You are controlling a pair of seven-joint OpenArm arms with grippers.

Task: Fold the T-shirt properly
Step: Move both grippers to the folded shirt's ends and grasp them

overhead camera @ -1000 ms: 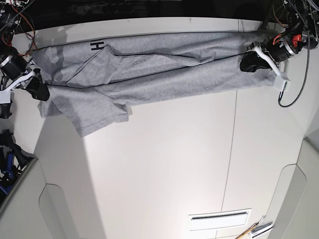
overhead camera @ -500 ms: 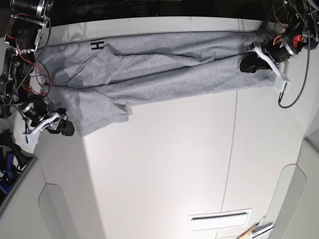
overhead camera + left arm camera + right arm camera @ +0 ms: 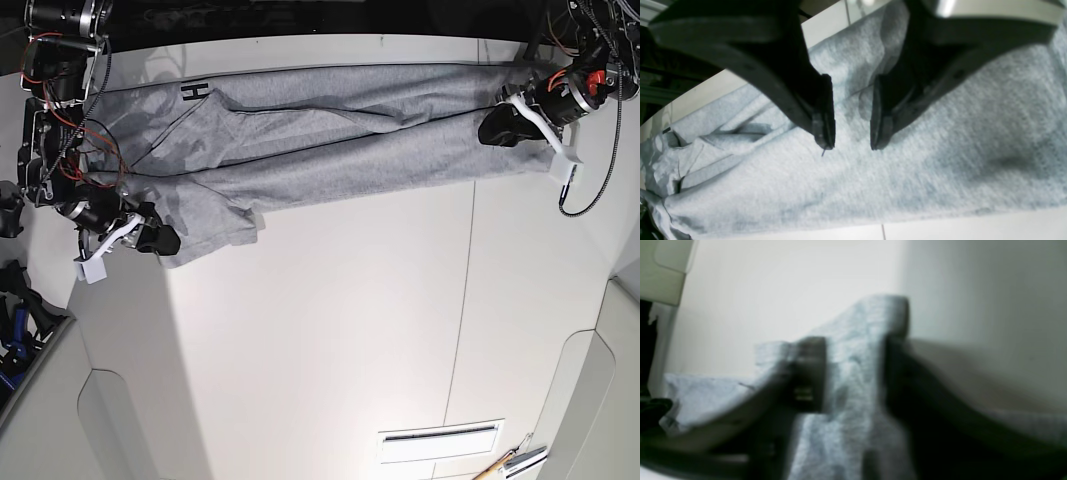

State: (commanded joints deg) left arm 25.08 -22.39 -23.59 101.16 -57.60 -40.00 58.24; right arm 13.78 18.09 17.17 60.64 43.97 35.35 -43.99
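Light grey cotton T-shirt (image 3: pixel 340 175) lying in a long folded band from ten to one o'clock on the white table (image 3: pixel 330 350).
At ten o'clock, the black right gripper (image 3: pixel 855 363) has its fingers apart around a sleeve-like flap; at one o'clock, the black left gripper (image 3: pixel 852 148) hovers, fingers parted, over the cloth.

So on my base view there's a white desk (image 3: pixel 330 330), kinda glossy, with thin dark seams running down its right half.
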